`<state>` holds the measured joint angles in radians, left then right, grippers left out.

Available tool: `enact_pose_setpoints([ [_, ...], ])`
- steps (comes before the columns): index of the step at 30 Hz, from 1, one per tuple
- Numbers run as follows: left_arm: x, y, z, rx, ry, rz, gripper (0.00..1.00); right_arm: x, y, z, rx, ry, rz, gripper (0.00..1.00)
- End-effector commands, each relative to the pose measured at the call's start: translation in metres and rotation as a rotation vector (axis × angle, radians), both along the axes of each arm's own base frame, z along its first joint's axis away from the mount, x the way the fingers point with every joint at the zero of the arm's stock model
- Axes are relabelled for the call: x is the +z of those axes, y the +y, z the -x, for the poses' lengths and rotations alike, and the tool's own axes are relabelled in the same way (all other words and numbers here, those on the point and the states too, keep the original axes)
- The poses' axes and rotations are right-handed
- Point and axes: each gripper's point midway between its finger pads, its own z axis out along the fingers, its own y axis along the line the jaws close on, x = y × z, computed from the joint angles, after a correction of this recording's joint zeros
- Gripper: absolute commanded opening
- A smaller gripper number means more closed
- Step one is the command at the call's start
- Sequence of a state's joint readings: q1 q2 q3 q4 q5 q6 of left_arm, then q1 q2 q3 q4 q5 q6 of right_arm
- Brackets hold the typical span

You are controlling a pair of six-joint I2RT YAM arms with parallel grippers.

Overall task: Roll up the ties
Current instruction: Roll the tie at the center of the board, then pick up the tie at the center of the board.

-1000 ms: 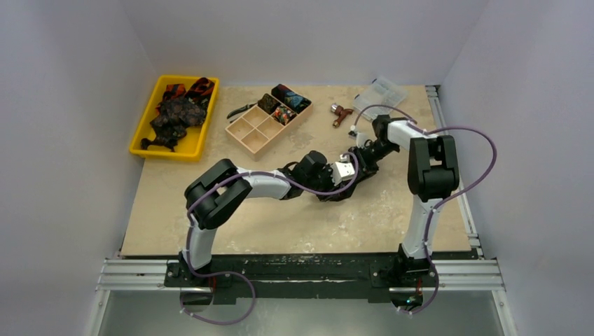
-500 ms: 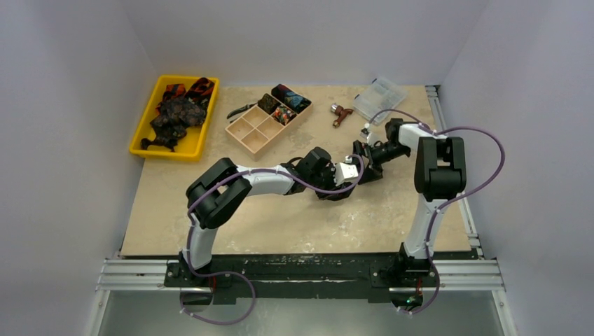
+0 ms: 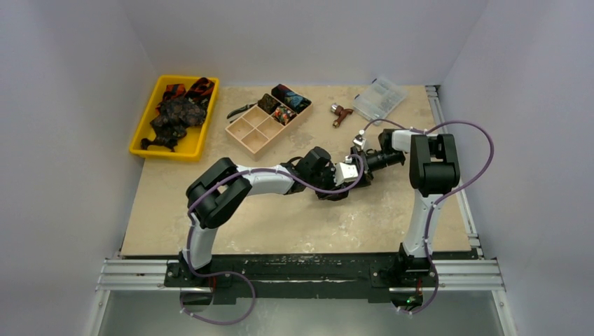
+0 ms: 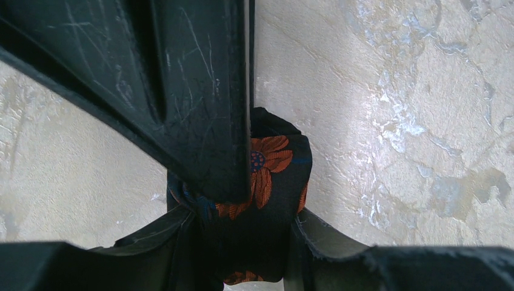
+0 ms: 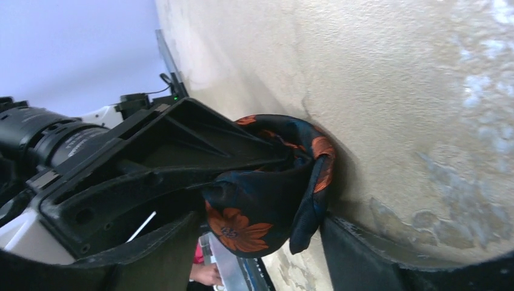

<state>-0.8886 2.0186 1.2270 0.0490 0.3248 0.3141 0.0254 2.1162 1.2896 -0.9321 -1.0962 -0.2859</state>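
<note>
A black tie with orange flowers (image 4: 276, 163), rolled into a bundle, sits just above the table between the fingers of my left gripper (image 4: 242, 218), which is shut on it. In the top view both grippers meet at mid-table: the left gripper (image 3: 341, 185) reaches in from the left and the right gripper (image 3: 361, 166) from the right. In the right wrist view the tie (image 5: 267, 188) hangs between the fingers of the right gripper (image 5: 260, 221). Its jaws stand around the bundle, with a gap on the left side. One right finger (image 4: 182, 91) lies over the roll.
A yellow tray (image 3: 143, 133) at the back left holds more ties (image 3: 175, 115). A tan compartment box (image 3: 252, 133) has rolled ties (image 3: 291, 98) in its far cells. Pliers (image 3: 242, 110), a reddish tool (image 3: 341, 113) and a clear plastic box (image 3: 380, 98) lie along the back.
The right gripper let go of the tie, backed off to the right with its jaws wide, then came back around the bundle with its jaws still open. The left gripper kept its hold.
</note>
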Motion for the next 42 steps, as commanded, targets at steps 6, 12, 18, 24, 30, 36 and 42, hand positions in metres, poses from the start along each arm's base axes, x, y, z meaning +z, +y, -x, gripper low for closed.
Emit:
enact_pose_setpoints([
  [6, -0.059, 0.044, 0.023, 0.003, 0.139, -0.200, 0.02, 0.022, 0.011, 0.002, 0.037, -0.069, -0.094, 0.77],
  [12, -0.057, 0.043, 0.023, 0.006, 0.144, -0.191, 0.05, 0.014, 0.010, -0.004, 0.045, -0.156, 0.045, 0.38],
  [18, -0.047, 0.039, 0.016, 0.024, 0.147, -0.129, 0.37, 0.004, 0.008, -0.001, 0.082, -0.167, 0.111, 0.00],
  [24, -0.018, 0.024, 0.009, -0.018, 0.094, 0.053, 0.80, -0.001, 0.004, -0.001, 0.087, -0.183, 0.142, 0.00],
  [30, -0.013, 0.008, 0.007, -0.055, 0.073, 0.107, 1.00, 0.006, 0.010, 0.003, 0.101, -0.194, 0.111, 0.00],
  [36, -0.023, 0.003, 0.008, -0.039, 0.081, 0.091, 0.83, 0.012, 0.014, 0.012, 0.116, -0.197, 0.089, 0.00],
  [42, -0.020, 0.011, 0.011, -0.035, 0.062, 0.086, 0.45, 0.015, 0.013, 0.009, 0.110, -0.215, 0.099, 0.00],
])
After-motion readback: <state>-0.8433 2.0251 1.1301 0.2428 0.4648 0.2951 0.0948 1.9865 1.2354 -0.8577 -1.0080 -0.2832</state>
